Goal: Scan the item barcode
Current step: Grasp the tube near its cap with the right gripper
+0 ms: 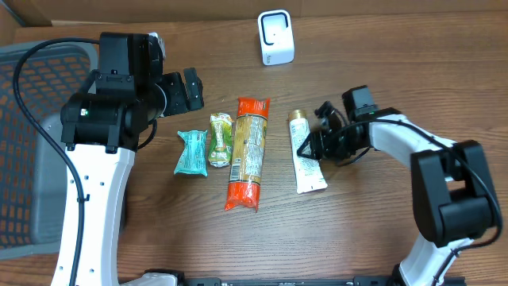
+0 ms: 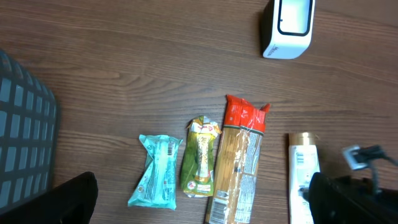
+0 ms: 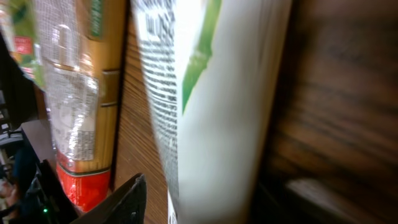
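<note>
White tube [image 3: 217, 124] just beside right claw [image 1: 308, 145]

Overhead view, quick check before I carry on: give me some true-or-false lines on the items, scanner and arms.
1. The pasta pack lies between the green packet and the white tube. True.
2. The scanner stands in the row, beside the white tube. False: it stands apart on the table, beyond the row.
3. The left gripper has its jaws open and empty. True.
4. The teal packet lies next to the white tube. False: it is at the row's other end, beside the green packet.
5. The right gripper is down at the white tube. True.
</note>
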You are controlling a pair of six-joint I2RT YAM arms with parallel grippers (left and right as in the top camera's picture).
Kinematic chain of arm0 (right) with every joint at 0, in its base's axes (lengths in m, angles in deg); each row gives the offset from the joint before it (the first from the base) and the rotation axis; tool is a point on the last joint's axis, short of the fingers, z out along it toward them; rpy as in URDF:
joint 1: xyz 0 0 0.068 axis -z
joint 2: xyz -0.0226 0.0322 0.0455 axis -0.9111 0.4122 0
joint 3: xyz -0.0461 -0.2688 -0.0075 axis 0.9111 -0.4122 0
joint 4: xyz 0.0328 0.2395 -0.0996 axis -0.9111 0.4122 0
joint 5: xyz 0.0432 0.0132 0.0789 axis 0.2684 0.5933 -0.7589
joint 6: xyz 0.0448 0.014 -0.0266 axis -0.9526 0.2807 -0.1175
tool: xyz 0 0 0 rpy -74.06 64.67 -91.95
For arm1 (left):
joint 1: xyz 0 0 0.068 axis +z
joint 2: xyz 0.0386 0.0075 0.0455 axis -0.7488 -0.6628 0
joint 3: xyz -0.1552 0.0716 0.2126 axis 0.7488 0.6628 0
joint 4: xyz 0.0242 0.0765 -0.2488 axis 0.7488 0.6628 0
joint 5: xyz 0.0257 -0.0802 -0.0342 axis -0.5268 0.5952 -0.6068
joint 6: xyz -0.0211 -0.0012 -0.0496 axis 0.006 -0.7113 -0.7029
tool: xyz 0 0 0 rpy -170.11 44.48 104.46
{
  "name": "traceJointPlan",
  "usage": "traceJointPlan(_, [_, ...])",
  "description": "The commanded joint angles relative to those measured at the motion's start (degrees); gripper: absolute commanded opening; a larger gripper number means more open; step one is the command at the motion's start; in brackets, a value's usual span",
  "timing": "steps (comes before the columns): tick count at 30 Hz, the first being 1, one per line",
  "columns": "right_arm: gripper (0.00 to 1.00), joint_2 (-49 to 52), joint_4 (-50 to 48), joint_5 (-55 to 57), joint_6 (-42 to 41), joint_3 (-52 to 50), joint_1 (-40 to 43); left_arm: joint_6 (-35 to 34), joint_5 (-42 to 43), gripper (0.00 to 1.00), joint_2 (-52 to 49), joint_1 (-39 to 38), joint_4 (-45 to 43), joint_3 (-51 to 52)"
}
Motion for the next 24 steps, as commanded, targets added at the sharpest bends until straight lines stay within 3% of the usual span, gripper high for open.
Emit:
traceJointPlan(1, [0.50, 1.86, 0.20, 0.57, -4.20, 1.03, -0.33, 0.66, 0.42, 1.00, -0.17, -0.09, 0.15, -0.52])
traceJointPlan(4, [0.42, 3.56, 0.15, 0.72, -6.62, 1.03, -0.44, 0.66, 0.42, 1.00, -0.17, -0.09, 0.15, -0.52])
traceJointPlan(7, [0.17, 3.98, 0.15, 0.55, -7.43, 1.03, -0.22, 0.66, 0.42, 1.00, -0.17, -0.09, 0.15, -0.52])
traceJointPlan(10, [0.04, 3.96, 0.24, 0.28, -7.54, 1.40, -0.15, 0.66, 0.42, 1.00, -0.17, -0.09, 0.15, -0.52])
traceJointPlan(17, [0.04, -0.72, 2.19, -6.99, -3.80, 2.05, 0.39, 0.66, 0.42, 1.00, -0.17, -0.09, 0.15, -0.52])
traceJointPlan(24, [0.04, -15.02, 3.43, -19.08, 2.14, 2.05, 0.44, 0.66, 0.42, 1.00, -0.17, -0.09, 0.15, -0.52])
